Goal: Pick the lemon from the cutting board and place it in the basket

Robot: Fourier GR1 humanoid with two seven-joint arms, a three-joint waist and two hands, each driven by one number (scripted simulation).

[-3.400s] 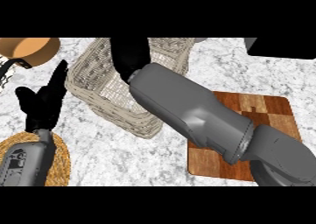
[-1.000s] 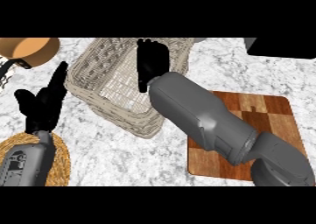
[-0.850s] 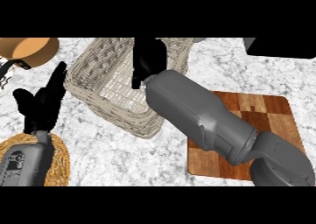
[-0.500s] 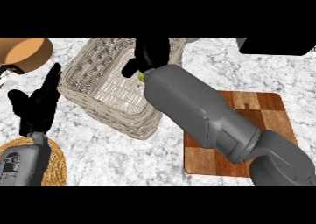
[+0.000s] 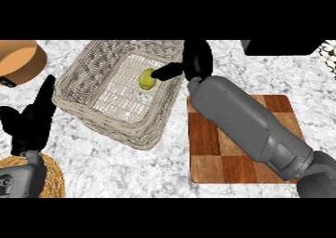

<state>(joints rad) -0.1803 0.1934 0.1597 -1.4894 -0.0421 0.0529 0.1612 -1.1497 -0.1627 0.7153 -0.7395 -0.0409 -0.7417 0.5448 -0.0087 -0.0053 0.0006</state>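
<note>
no writing can be read anywhere; a small pale mark on the left forearm (image 5: pixel 3 184) is too small to make out. there is one lemon (image 5: pixel 147 79), one basket (image 5: pixel 107 117), one cutting board (image 5: pixel 225 155), one brown pot (image 5: pixel 16 60) at the upper left, one woven mat (image 5: pixel 55 177) at the lower left, and two hands, all on a marbled counter (image 5: pixel 108 162). a black block (image 5: pixel 280 46) sits at the top right. the lemon is inside the basket, against the pale woven floor near the right wall, and the board beside the basket is bare wood. the right hand (image 5: pixel 196 60) is over the basket's right rim with its fingers straight and pointing away from the robot. its thumb (image 5: pixel 167 71) stretches out sideways to the lemon, the tip touching it or just beside it; which of the two cannot be told. nothing is curled round the fruit. the left hand (image 5: pixel 27 124) rests at the left edge beside the basket, fingers up and relaxed, holding nothing, with its forearm over the mat. compared with half a second ago, the lemon was only a yellow sliver tucked against the right hand; now it shows almost whole. the hand has shifted to the right, away from the basket's middle. the left hand has kept its place and pose.
</note>
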